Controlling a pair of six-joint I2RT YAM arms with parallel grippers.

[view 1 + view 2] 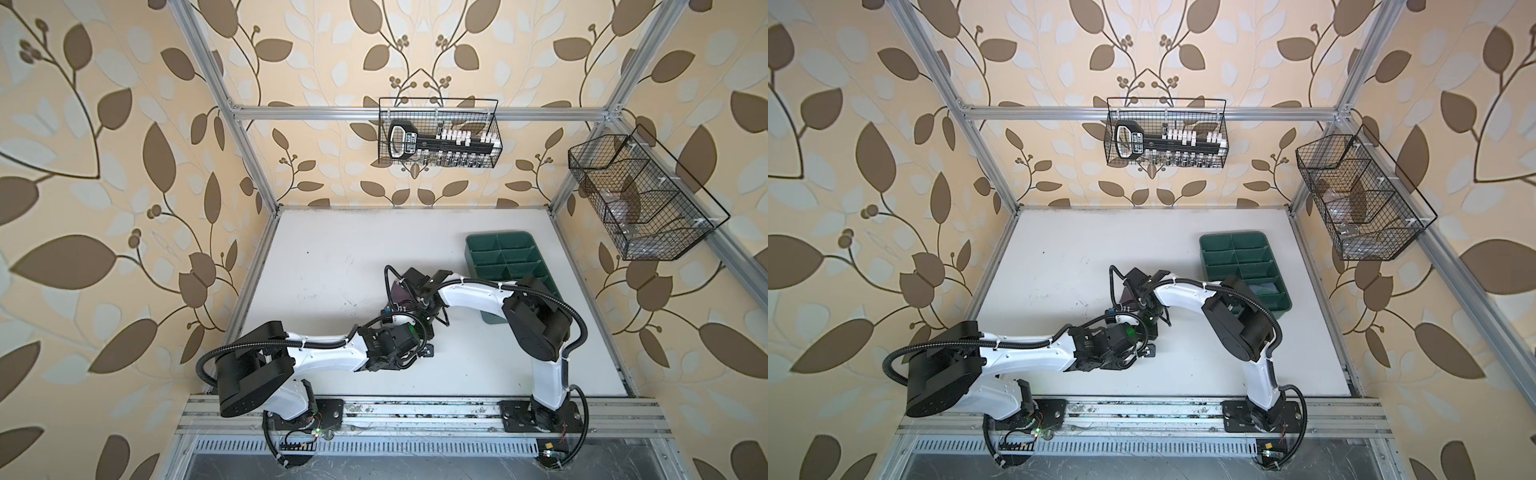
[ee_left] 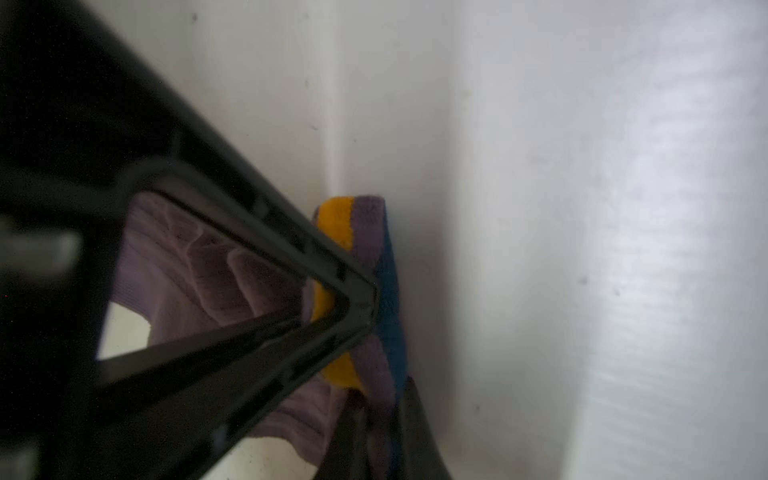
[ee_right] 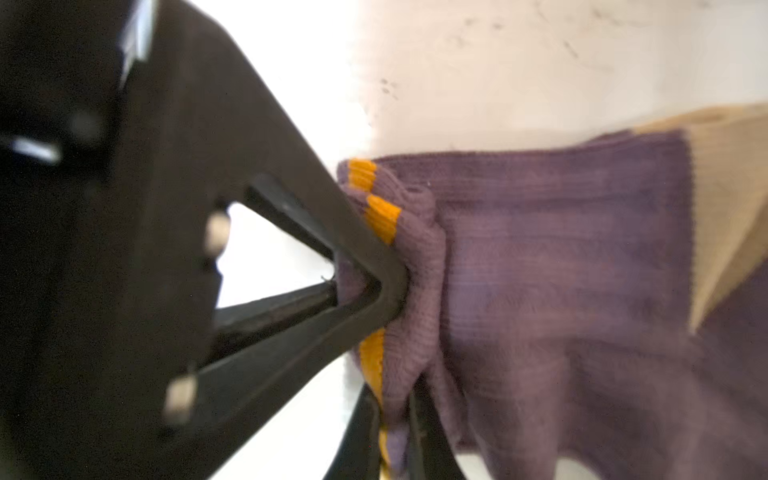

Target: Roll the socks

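Only one of the socks shows clearly: the purple sock (image 3: 561, 249), with a tan toe (image 3: 731, 199) and an orange and navy stripe (image 2: 334, 224) at the cuff. It lies on the middle of the white table (image 1: 332, 257), and in both top views just a dark purple patch (image 1: 401, 296) (image 1: 1128, 298) shows between the two wrists. My left gripper (image 2: 382, 436) is shut on the cuff edge. My right gripper (image 3: 392, 436) is shut on the bunched cuff right beside it. Each wrist view has the other arm's black fingers close in front.
A green divided tray (image 1: 511, 253) stands at the table's back right, partly under the right arm; something grey-blue (image 1: 1264, 287) lies in one near compartment. A wire basket of tools (image 1: 438, 137) hangs on the back rail, and another wire basket (image 1: 640, 199) on the right.
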